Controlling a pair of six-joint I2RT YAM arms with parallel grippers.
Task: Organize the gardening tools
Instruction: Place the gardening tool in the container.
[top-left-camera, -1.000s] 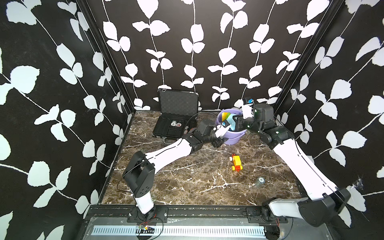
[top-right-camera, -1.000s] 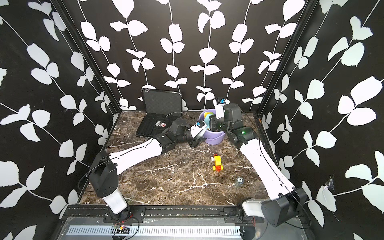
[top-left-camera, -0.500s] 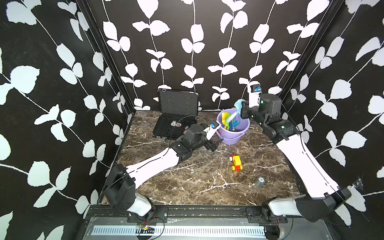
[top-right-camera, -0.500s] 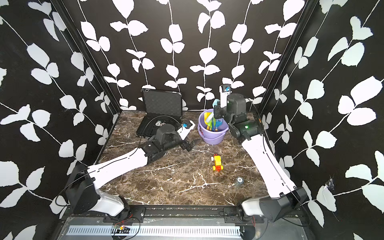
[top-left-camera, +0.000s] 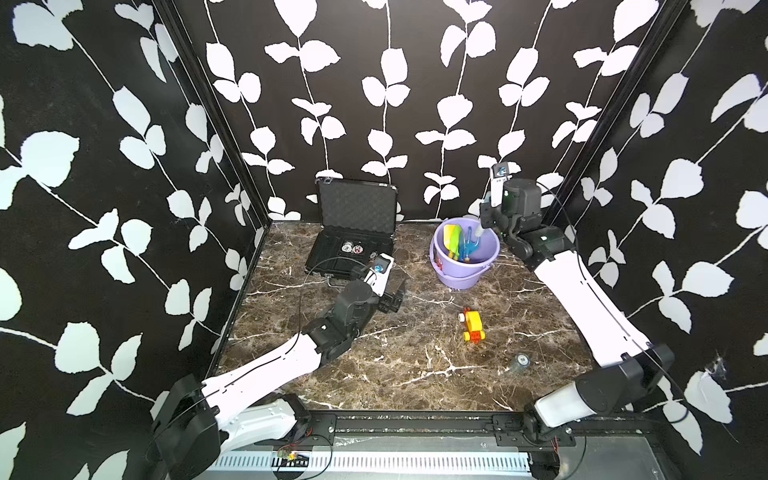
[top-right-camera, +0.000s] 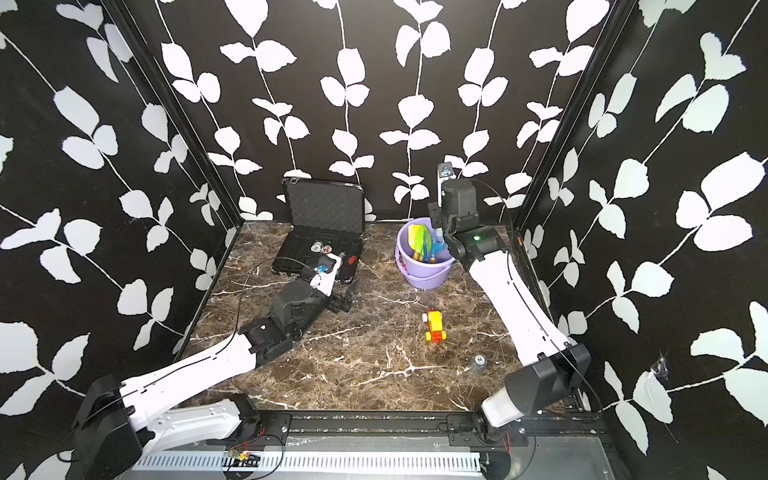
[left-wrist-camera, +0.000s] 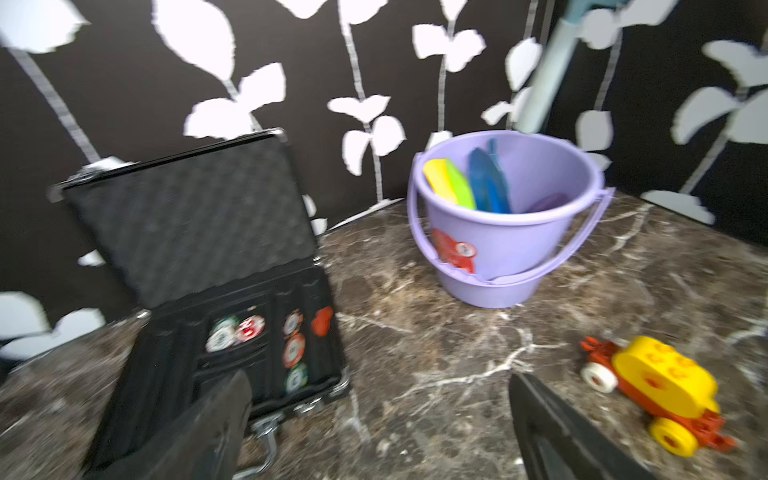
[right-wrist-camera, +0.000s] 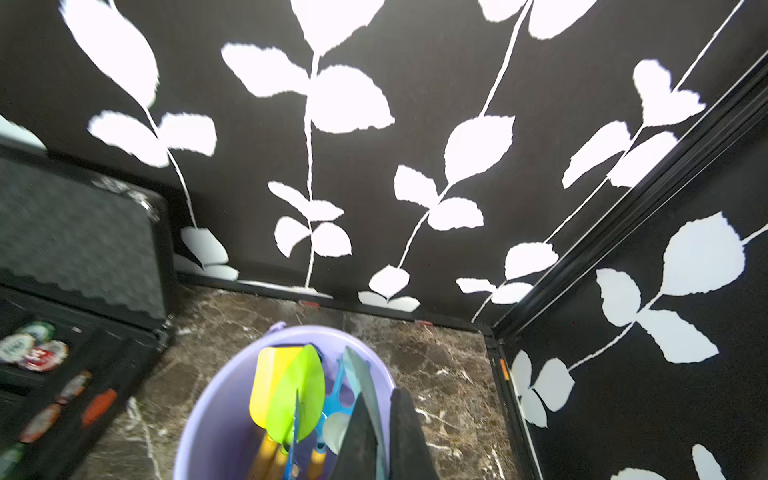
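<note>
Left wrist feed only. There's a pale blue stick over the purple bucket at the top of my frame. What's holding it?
Observer: The right gripper, shut on the light-blue shovel, directly above the purple bucket.
Operator: Any tools lying outside my frame?
Observer: Both top views show none. A small round piece lies on the marble, toward the front on the robot's right.
Operator: What's the blue thing in the bucket?
Observer: A pronged blue fork, beside the green shovel, per the right wrist view.

Yellow shovel (right-wrist-camera: 270, 386), green shovel (right-wrist-camera: 305, 386) and blue fork (right-wrist-camera: 337, 397) stand blade-up in the bucket (right-wrist-camera: 212, 403) just below the right gripper (right-wrist-camera: 384, 401), which pinches a light-blue shovel (right-wrist-camera: 360, 374).
</note>
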